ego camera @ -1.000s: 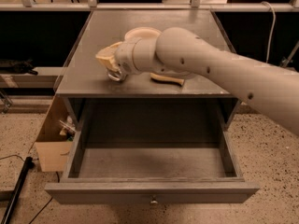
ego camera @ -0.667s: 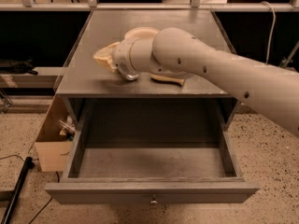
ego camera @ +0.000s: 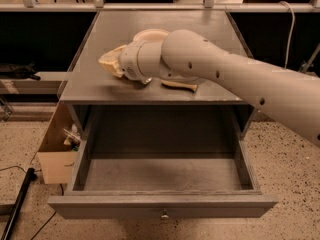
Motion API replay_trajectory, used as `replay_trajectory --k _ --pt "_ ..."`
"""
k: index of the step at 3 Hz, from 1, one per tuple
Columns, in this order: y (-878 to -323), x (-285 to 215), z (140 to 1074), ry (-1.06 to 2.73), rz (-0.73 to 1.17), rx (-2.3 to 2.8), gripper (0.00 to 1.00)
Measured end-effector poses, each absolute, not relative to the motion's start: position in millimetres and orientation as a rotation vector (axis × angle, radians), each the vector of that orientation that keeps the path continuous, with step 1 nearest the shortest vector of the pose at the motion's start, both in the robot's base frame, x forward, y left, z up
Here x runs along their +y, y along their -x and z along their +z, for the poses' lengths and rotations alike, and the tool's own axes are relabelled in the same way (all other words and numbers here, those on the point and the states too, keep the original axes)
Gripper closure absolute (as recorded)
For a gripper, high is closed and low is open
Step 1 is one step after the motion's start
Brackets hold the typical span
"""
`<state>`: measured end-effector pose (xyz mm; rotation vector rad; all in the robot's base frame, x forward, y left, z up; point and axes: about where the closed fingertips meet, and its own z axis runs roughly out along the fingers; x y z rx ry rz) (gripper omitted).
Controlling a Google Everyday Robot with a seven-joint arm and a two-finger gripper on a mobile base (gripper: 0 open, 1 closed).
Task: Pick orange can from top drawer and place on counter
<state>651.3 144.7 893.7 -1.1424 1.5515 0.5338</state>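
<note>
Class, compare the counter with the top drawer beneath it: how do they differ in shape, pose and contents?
The counter is a flat top slab; the top drawer is a shallow walled tray pulled out below it. The gripper is over the counter's left part; the top drawer's visible floor is bare. The top drawer has a small knob; the counter has none. Both are matte grey.
</note>
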Motion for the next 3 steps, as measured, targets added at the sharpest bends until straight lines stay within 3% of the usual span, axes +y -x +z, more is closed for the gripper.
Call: replay_trajectory --k 2,3 --pt "-647.8 139.8 897.6 1.133 0.528 1.547 0.0" --pt "-647.8 139.8 897.6 1.133 0.528 1.547 0.0"
